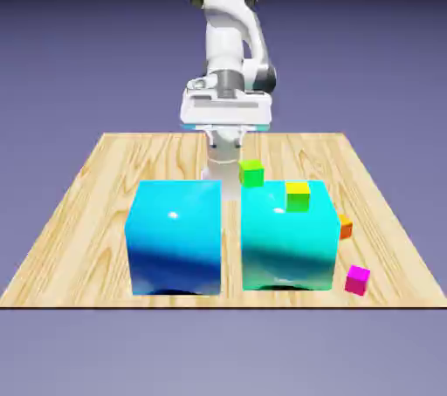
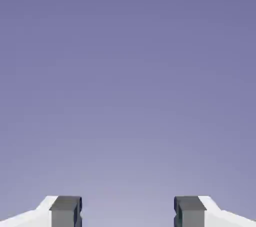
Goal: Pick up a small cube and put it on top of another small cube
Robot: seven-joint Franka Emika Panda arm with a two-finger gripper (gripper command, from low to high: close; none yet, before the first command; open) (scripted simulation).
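The small orange cube (image 1: pixel 346 227) lies on the table at the right side of the right cyan block (image 1: pixel 288 246), which partly hides it. My gripper (image 2: pixel 127 213) is open, its two grey fingertips (image 2: pixel 65 211) apart with nothing between them. The hand view shows only the blue-violet backdrop beyond them. In the exterior view the white hand (image 1: pixel 225 112) hangs well above the table's far edge, behind the blocks and far from the orange cube.
Two big cyan blocks stand side by side near the front, the left one (image 1: pixel 175 237) with a narrow gap to the right one. A yellow cube (image 1: pixel 298 195) appears to sit on the right block. A green cube (image 1: pixel 251 173) shows at the back left of the right block's top. A magenta cube (image 1: pixel 357 279) lies front right.
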